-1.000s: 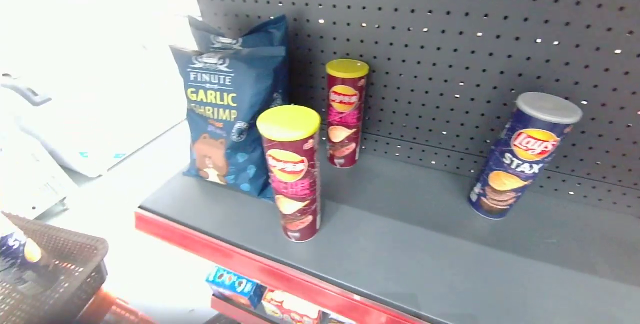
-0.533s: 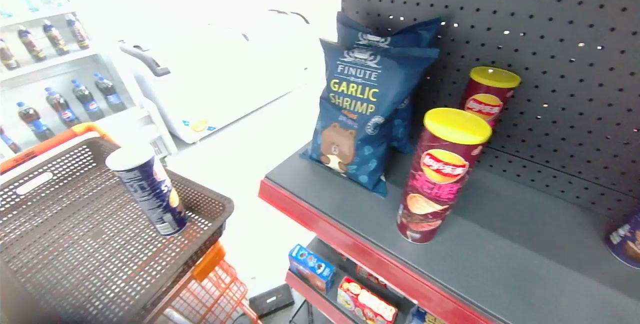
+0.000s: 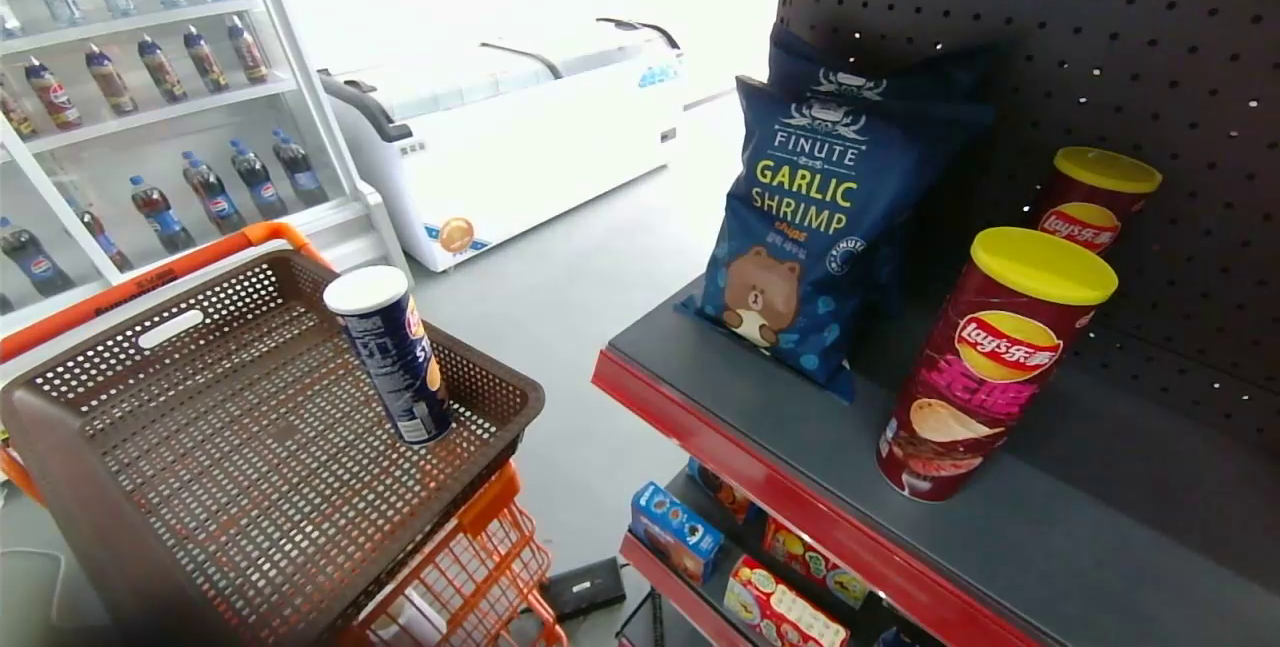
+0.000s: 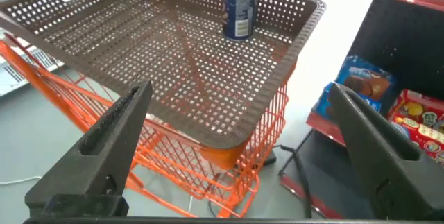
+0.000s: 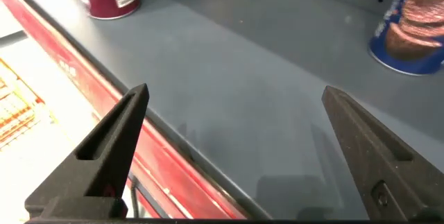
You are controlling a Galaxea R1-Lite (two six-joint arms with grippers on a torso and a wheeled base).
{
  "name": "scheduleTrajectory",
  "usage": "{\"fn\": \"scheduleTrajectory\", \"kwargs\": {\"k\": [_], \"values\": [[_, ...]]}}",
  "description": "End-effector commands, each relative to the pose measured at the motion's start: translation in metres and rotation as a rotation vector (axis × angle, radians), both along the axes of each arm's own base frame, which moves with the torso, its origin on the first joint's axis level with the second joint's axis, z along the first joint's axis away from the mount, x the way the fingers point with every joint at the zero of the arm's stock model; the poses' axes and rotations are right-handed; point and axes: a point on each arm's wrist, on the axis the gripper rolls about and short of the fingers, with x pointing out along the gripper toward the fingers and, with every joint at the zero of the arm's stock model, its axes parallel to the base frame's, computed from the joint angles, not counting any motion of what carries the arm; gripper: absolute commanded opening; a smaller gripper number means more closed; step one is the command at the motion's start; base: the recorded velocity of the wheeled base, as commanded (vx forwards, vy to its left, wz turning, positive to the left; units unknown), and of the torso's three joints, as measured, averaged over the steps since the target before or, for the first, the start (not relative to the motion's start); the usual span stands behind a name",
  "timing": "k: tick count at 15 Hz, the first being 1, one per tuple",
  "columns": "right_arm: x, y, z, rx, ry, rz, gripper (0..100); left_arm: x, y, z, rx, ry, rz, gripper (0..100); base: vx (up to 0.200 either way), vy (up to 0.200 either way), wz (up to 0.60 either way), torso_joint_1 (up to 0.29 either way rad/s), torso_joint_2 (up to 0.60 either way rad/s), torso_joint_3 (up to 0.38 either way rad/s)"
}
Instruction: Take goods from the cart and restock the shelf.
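The blue chip can (image 3: 388,355) stands upright in the brown mesh basket (image 3: 230,447) on top of the orange cart (image 3: 470,567), in the lower left of the head view. It is near the basket corner closest to the shelf (image 3: 800,427).

The left gripper (image 4: 239,91) hangs over the cart with its jaws spread wide and nothing between them. The can is well apart from it, at the basket's far side. The right gripper (image 5: 234,91) is also spread and empty, above the bare grey shelf board.

The can is probably light: a stiff cardboard tube with a glossy wrap, so likely slippery. Tall and narrow on an uneven mesh floor, it could tip at a sideways nudge. A hard squeeze might dent the wall and crush the chips inside.

The safest hold looks to be around the middle of the tube, with one jaw on each side. That keeps the jaws below the white lid, which may pop off if it is gripped.

On the shelf at the right of the frame, a yellow-lidded red can (image 3: 985,367) stands just beside the garlic shrimp bags (image 3: 810,227).
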Motion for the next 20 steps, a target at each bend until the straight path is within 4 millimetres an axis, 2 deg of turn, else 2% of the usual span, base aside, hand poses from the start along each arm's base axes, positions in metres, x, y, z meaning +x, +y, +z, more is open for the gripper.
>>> {"fn": "scheduleTrajectory", "kwargs": {"k": [1,2,3,6,9,10,11,12,13,15,16,18,19,20], "values": [[0.000,0.000,0.000,-0.001,0.000,0.001,100,-0.004,0.000,0.040,0.013,0.030,0.006,100,0.000,0.000,0.00,0.000,0.00,0.000],[0.000,0.000,0.000,-0.001,0.000,0.001,100,-0.003,0.000,0.058,0.023,0.053,-0.012,100,0.000,0.000,0.00,0.000,0.00,0.000],[0.000,0.000,0.000,-0.001,0.000,0.001,100,0.006,0.000,0.066,0.032,0.114,-0.040,100,0.000,0.000,0.00,0.000,0.00,0.000],[0.000,0.000,0.000,-0.001,0.000,0.001,100,0.043,-0.001,0.099,0.089,0.258,-0.058,100,0.000,0.000,0.00,0.000,0.00,0.000],[0.000,0.000,0.000,-0.001,0.000,0.001,100,0.084,-0.002,0.120,0.091,0.338,-0.049,100,0.000,0.000,0.00,0.000,0.00,0.000],[0.000,0.000,0.000,-0.001,0.000,0.001,100,0.092,-0.001,0.122,0.095,0.345,-0.022,100,0.000,0.000,0.00,0.000,0.00,0.000],[0.000,0.000,0.000,-0.001,0.000,0.001,100,0.114,0.005,0.124,0.101,0.382,0.098,100,0.000,0.000,0.00,0.000,0.00,0.000],[0.000,0.000,0.000,-0.001,0.000,0.001,100,0.125,0.011,0.124,0.093,0.399,0.154,100,0.000,0.000,0.00,0.000,0.00,0.000],[0.000,0.000,0.000,-0.001,0.000,0.001,100,0.144,0.012,0.118,0.090,0.450,0.134,100,0.000,0.000,0.00,0.000,0.00,0.000],[0.000,0.000,0.000,-0.001,0.000,0.001,100,0.165,0.014,0.111,0.086,0.471,0.130,100,0.000,0.000,0.00,0.000,0.00,0.000],[0.000,0.000,0.000,-0.001,0.000,0.001,100,0.185,0.016,0.106,0.085,0.463,0.129,100,0.000,0.000,0.00,0.000,0.00,0.000],[0.000,0.000,0.000,-0.001,0.000,0.001,100,0.208,0.018,0.100,0.081,0.443,0.130,100,0.000,0.000,0.00,0.000,0.00,0.000],[0.000,0.000,0.000,-0.001,0.000,0.001,100,0.230,0.017,0.092,0.084,0.415,0.118,100,0.000,0.000,0.00,0.000,0.00,0.000],[0.000,0.000,0.000,-0.001,0.000,0.001,100,0.236,0.015,0.091,0.086,0.404,0.109,100,0.000,0.000,0.00,0.000,0.00,0.000]]}}
